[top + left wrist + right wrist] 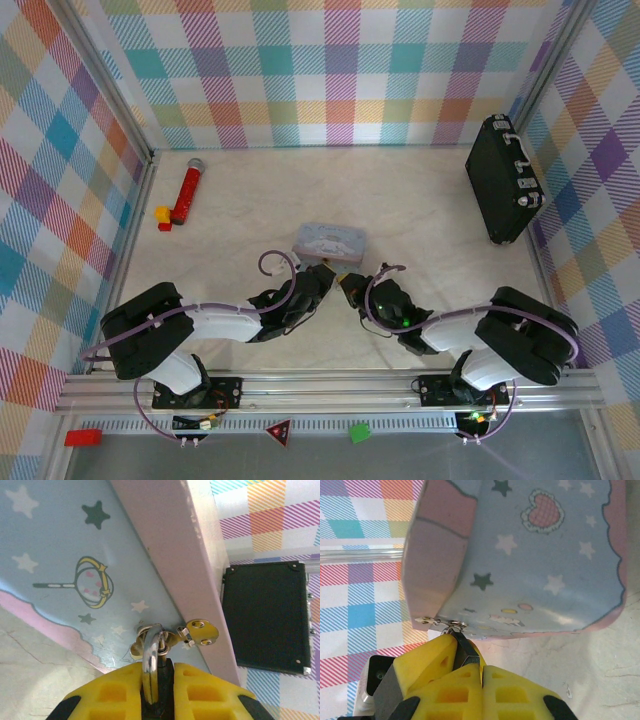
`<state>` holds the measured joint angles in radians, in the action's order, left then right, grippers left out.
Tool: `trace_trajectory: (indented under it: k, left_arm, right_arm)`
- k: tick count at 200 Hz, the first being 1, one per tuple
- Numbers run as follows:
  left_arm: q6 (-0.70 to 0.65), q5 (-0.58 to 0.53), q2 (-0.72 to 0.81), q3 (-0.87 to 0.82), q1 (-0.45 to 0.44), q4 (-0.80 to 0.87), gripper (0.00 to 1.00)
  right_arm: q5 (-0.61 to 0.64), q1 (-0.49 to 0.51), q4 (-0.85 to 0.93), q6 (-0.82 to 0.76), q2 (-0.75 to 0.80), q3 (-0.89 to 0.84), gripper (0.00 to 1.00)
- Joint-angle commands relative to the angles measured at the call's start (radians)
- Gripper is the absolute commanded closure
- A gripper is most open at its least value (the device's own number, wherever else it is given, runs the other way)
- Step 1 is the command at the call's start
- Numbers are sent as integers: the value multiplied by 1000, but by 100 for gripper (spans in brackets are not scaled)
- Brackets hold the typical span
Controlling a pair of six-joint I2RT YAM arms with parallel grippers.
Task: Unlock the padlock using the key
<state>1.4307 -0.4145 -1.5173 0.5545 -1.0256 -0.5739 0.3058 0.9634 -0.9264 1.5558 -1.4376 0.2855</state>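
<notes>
**Padlock location.** The padlock (151, 655) hangs from the metal hasp (199, 631) at the near edge of the pale blue tin (330, 241), which rests mid-bench (420, 200). Its bright shackle threads the hasp rings. Its dark body is buried between the yellow fingers.

**Left pincer** (156, 680). Closed on the padlock, clamping it from both sides. The padlock's long axis runs in line with the fingers, shackle end toward the tin and body end toward the wrist.

**Right pincer** (466, 655). Closed, with any key between its fingers hidden. The key's tip cannot be seen.

**Governing relation.** In the top view the two pincers meet nose to nose at the tin's near edge, the left one on the left and the right one just beside it. The padlock therefore lies immediately left of the right pincer's fingers. The keyway is hidden by the fingers, so the key's alignment with it cannot be confirmed. By this layout the right arm would make the insertion and the left would only brace.
</notes>
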Motion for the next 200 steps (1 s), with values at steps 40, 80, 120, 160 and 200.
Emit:
trace_trajectory:
  k: [40, 80, 120, 160, 200]
  left_arm:
    - [-39, 253, -28, 62, -59, -157, 100]
    - [-16, 256, -62, 56, -59, -240, 100]
    - [10, 258, -82, 45, -59, -302, 100]
    - [17, 274, -95, 57, -62, -316, 100]
    - [20, 290, -124, 77, -70, -317, 100]
  right_arm:
    - [-89, 59, -204, 30, -48, 137, 100]
    - [-32, 86, -196, 99, -80, 163, 100]
    - [-5, 96, -206, 139, -115, 191, 100]
    - [29, 97, -114, 168, -98, 210, 100]
    - [42, 103, -4, 197, -80, 263, 100]
